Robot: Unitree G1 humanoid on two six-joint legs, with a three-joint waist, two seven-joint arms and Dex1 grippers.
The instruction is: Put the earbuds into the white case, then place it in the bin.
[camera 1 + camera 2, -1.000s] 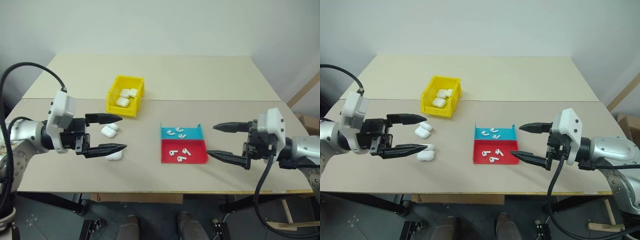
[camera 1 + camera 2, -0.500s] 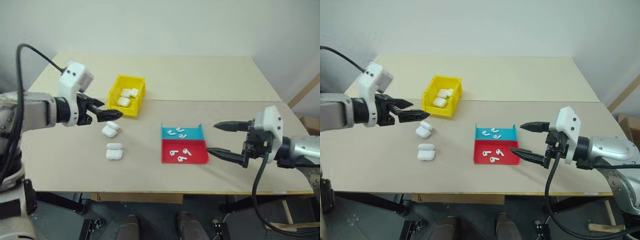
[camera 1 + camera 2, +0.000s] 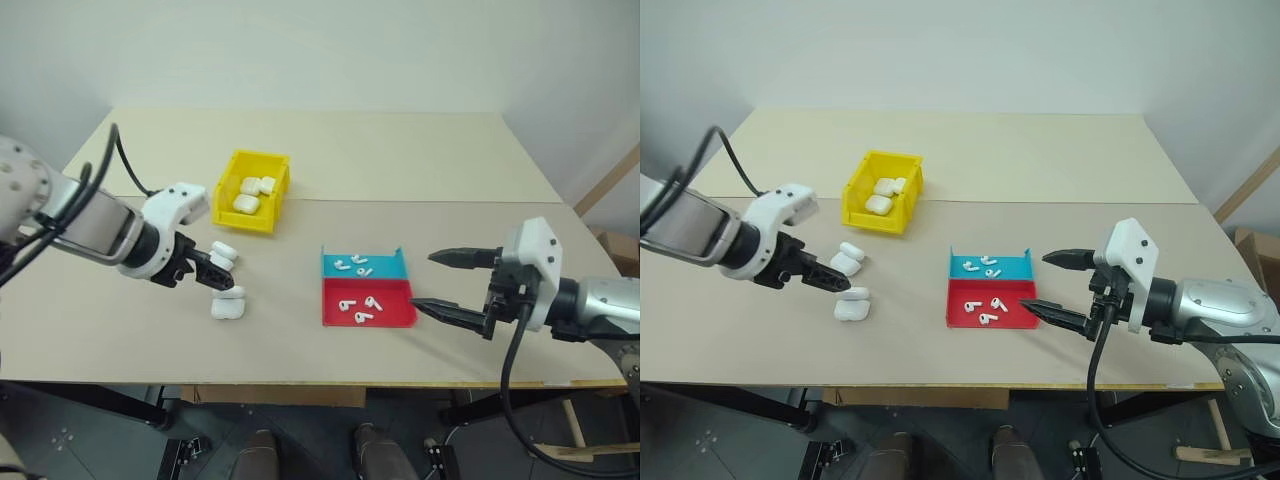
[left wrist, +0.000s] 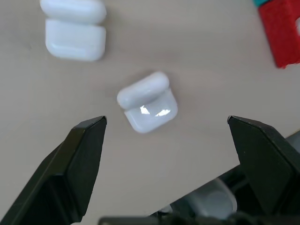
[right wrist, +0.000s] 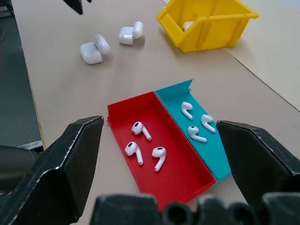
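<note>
the table point(image 3: 420, 160) carries everything, in two pale boards. the bin point(image 3: 252, 191) is bright yellow with tall walls, standing left of the middle, just behind the seam between the boards, with white cases lying inside it. the tray point(image 3: 366, 288), half blue and half red, sits near the middle toward the front edge and holds the earbuds point(image 5: 140, 129), six tiny white stemmed pieces, three in each half. the white case point(image 4: 148, 101) lies lid-open between bin and front edge, a second one point(image 3: 227, 303) just beside it. the left gripper point(image 4: 166, 129) hangs tilted down over the white case, fingers spread wide, touching nothing. the right gripper point(image 3: 438, 282) hovers by the tray's right side, spread wide, empty.
</note>
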